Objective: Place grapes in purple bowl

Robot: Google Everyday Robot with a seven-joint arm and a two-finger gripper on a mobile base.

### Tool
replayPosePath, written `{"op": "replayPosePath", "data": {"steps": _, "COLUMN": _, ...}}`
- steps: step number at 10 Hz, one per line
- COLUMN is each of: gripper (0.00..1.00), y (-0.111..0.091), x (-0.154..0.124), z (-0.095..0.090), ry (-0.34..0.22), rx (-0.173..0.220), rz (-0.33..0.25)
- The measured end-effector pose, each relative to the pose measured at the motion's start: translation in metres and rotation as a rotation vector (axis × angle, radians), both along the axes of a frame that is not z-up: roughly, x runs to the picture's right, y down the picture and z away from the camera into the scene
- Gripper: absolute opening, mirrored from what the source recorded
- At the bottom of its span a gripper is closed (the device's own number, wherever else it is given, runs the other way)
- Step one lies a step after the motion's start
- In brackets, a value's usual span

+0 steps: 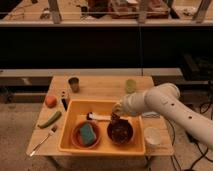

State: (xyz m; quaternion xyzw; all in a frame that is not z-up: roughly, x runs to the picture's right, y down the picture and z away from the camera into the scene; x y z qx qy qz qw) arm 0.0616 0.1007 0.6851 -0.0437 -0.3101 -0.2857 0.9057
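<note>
The white arm reaches in from the right of the frame; its gripper [116, 114] hangs low in the centre, just above the back rim of the purple bowl [120, 132], which sits in the right half of the yellow tray [102, 148] beside an orange bowl [86, 134] holding a teal sponge [88, 133]; the grapes [115, 118] appear as a dark clump at the gripper tip, seemingly gripped, though I cannot tell for certain; the placing step looks in hand; next comes releasing over the bowl's middle.
</note>
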Motion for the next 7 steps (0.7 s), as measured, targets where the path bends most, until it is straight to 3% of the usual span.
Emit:
{"op": "replayPosePath", "data": {"steps": 2, "gripper": 0.18, "y": 0.009, "x": 0.012, "z": 0.01, "ry": 0.011, "rx": -0.037, "rz": 0.038}}
{"op": "replayPosePath", "data": {"steps": 7, "gripper": 0.65, "y": 0.016, "x": 0.015, "z": 0.021, "ry": 0.038, "rx": -0.064, "rz": 0.044}}
